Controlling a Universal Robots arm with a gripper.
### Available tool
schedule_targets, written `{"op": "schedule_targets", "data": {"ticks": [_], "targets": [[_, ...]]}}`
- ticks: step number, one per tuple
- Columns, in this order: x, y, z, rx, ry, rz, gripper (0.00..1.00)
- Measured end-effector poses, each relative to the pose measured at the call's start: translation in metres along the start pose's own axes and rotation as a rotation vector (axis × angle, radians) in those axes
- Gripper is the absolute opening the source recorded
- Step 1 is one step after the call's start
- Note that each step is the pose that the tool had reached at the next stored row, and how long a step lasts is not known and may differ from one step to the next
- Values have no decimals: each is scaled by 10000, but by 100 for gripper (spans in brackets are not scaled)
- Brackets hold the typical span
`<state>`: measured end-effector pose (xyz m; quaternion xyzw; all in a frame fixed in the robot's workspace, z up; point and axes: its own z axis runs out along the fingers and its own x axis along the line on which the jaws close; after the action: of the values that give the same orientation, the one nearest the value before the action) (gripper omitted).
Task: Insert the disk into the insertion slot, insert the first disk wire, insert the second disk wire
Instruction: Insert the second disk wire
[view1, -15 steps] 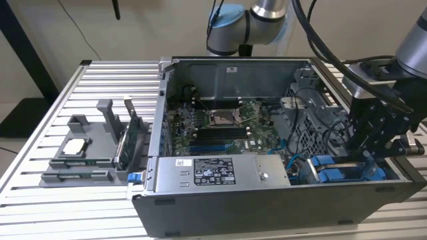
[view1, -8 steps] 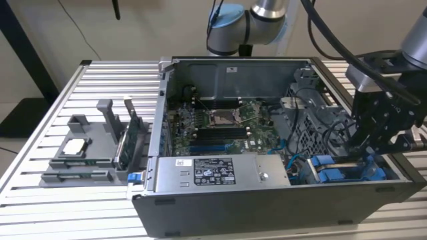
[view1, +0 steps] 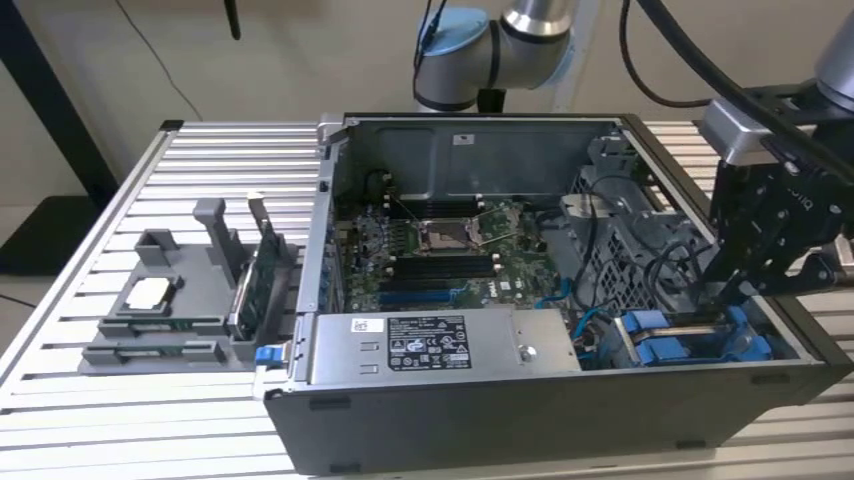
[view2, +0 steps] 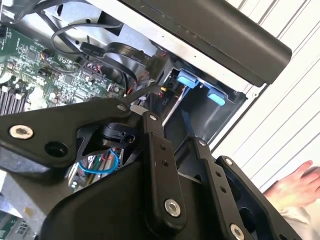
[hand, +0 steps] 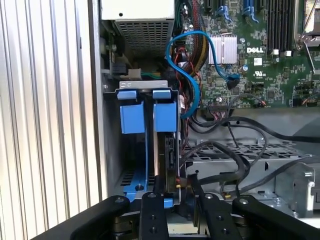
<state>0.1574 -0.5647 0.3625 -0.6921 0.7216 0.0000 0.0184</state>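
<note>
The disk (hand: 169, 150) stands on edge inside the insertion slot (hand: 131, 117), behind one of the slot's two blue tabs. In the exterior view that slot (view1: 681, 340) sits at the near right corner of the open computer case. My gripper (view1: 727, 295) reaches down into it from above. In the first wrist view my gripper (hand: 177, 192) is closed in around the plug of a black disk wire (hand: 220, 176), right at the disk's end. The wire trails off over the metal cage. The contact between plug and disk is hidden by the fingers.
The green motherboard (view1: 454, 250) and the power supply (view1: 427, 345) fill the case. A blue cable (hand: 195, 75) loops beside the slot. On the slatted table (view1: 80, 400) a grey holder (view1: 174, 300) carries a green card and a small chip. A person's hand (view2: 295, 187) is near the case.
</note>
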Motion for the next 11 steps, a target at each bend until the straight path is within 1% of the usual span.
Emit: {"op": "schedule_targets", "data": {"ticks": [11], "targets": [[-115, -4, -60, -12, 24, 7, 33]]}}
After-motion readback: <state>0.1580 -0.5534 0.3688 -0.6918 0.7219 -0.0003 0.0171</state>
